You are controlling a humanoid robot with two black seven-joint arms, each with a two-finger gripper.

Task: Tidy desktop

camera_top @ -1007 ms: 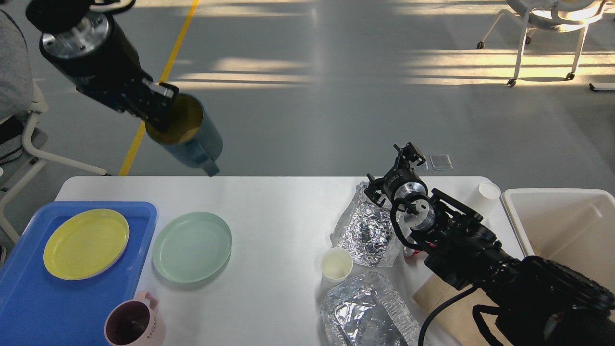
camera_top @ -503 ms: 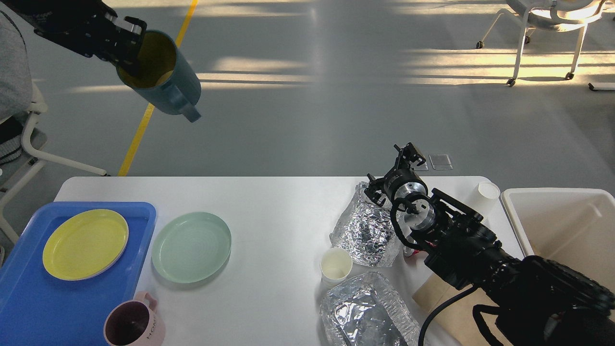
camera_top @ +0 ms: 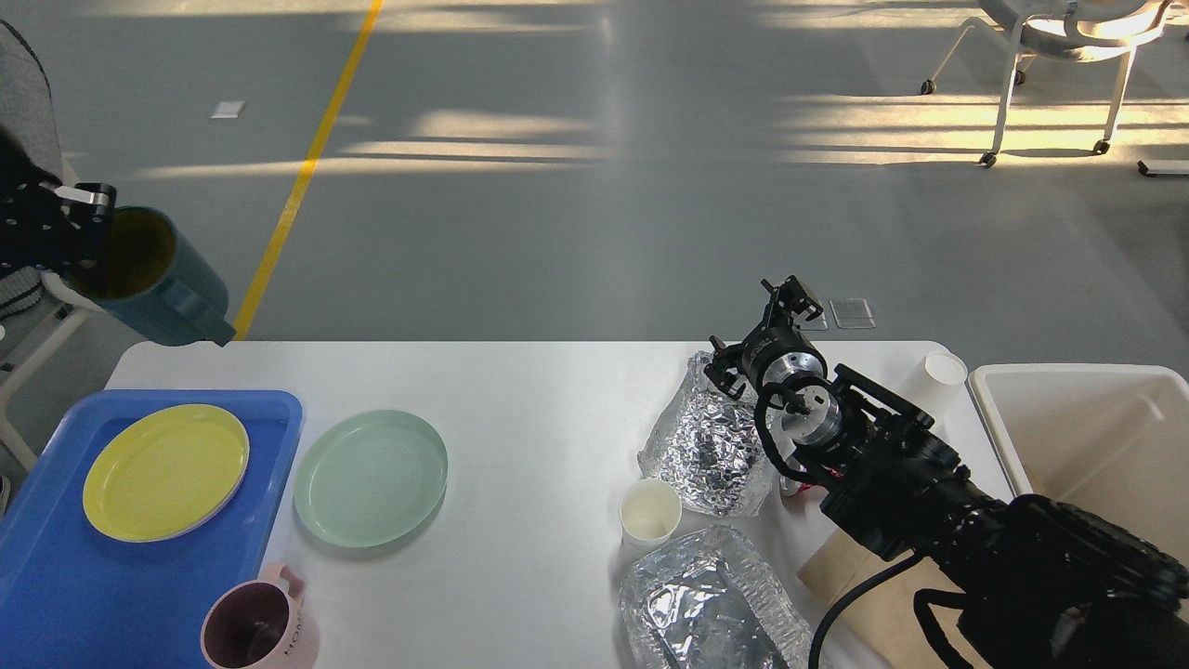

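The white desktop (camera_top: 529, 390) fills the lower half of the head view. My left gripper (camera_top: 79, 232) is at the far left edge, above and beyond the desktop's far left corner, shut on the rim of a dark teal mug (camera_top: 153, 279) with a yellow inside, held tilted. My right gripper (camera_top: 790, 302) hangs over the far edge at the right, behind a crumpled foil sheet (camera_top: 711, 437); its fingers are wide apart and hold nothing. A green plate (camera_top: 372, 476), a pink mug (camera_top: 260, 627), a paper cup (camera_top: 650, 511) and a second foil sheet (camera_top: 711, 599) lie on the desktop.
A blue tray (camera_top: 56, 576) at the front left holds a yellow plate (camera_top: 165, 470). An off-white bin (camera_top: 1096, 437) stands at the right edge, with a white paper cup (camera_top: 934, 383) beside it and brown paper (camera_top: 882, 604) under my right arm. Chairs stand on the floor beyond.
My left arm has swung the teal mug from above the desktop's far edge up, then left and down to the frame's left edge. The right arm has not moved.
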